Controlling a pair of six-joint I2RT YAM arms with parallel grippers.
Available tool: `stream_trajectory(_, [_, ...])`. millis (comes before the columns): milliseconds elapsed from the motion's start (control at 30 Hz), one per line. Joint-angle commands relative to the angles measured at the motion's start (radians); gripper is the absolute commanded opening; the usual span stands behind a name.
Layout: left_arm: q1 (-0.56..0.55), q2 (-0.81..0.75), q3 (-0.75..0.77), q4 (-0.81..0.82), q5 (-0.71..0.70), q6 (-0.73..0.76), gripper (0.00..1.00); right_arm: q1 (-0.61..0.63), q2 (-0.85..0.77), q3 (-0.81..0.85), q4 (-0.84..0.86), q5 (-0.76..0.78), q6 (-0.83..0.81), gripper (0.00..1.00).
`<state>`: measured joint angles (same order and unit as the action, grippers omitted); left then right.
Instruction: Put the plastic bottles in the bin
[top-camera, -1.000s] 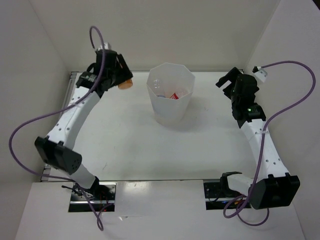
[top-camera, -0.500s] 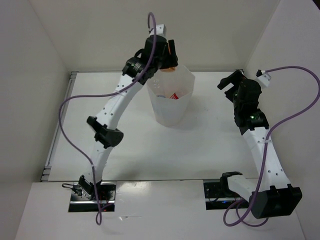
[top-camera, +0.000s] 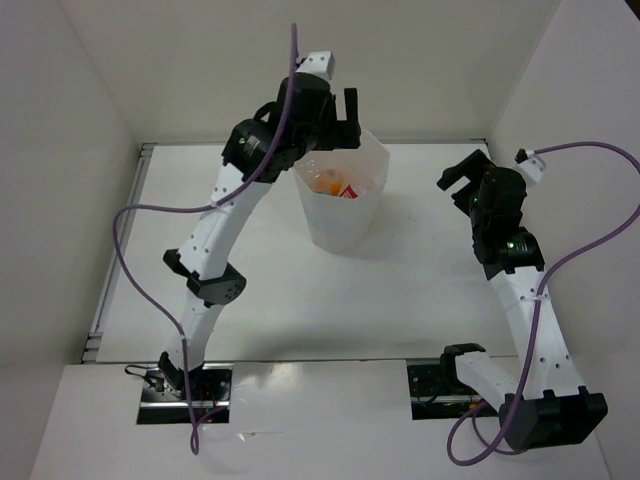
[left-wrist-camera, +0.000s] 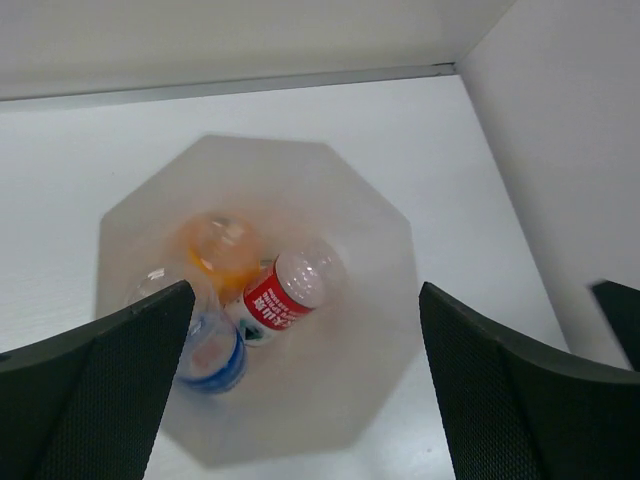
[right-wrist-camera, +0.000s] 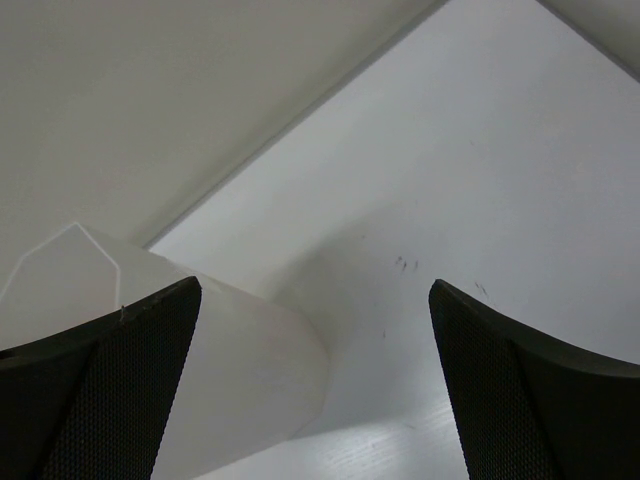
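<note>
Translucent white bin (left-wrist-camera: 362, 372); orange bottle (left-wrist-camera: 220, 245); red-label bottle (left-wrist-camera: 285, 295); blue-label bottle (left-wrist-camera: 212, 357).

White tubular left arm (top-camera: 215, 220) and right arm (top-camera: 530, 320) have black joint housings. A purple cable (top-camera: 294, 60) loops off each. Black fingers (left-wrist-camera: 100, 380) are mesh-textured.

From the left wrist, the orange bottle (left-wrist-camera: 222, 245) was blurred, the blue-labelled bottle (left-wrist-camera: 215, 360) lay partly behind a finger (left-wrist-camera: 100, 390), and the print on the red-labelled bottle (left-wrist-camera: 285, 298) was too small to read. From above, the left gripper (top-camera: 335, 125) hid the far rim of the bin (top-camera: 340, 225); the right wrist picture's left edge cut the bin off
</note>
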<state>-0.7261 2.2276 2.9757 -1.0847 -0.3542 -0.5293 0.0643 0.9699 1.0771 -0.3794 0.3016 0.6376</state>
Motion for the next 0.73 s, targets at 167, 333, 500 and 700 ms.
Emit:
stream_trajectory(167, [-0.015,-0.339,-0.109,-0.201,-0.115,-0.119,1.0,0.015,0.013,0.076,-0.202,-0.093,-0.044,1.0])
stream_trajectory(333, [0.036,-0.975,-1.015,0.118,-0.211,-0.241,1.0,0.049,0.006,0.109,-0.266,-0.047,-0.093,1.0])
stream_trajectory(500, [0.062,-1.487,-1.659,0.272,-0.264,-0.333,1.0,0.146,0.03,0.066,-0.263,-0.012,-0.093,1.0])
stream_trajectory(700, [0.071,-1.441,-1.805,0.149,-0.231,-0.39,1.0,0.178,0.021,0.055,-0.243,0.021,-0.073,1.0])
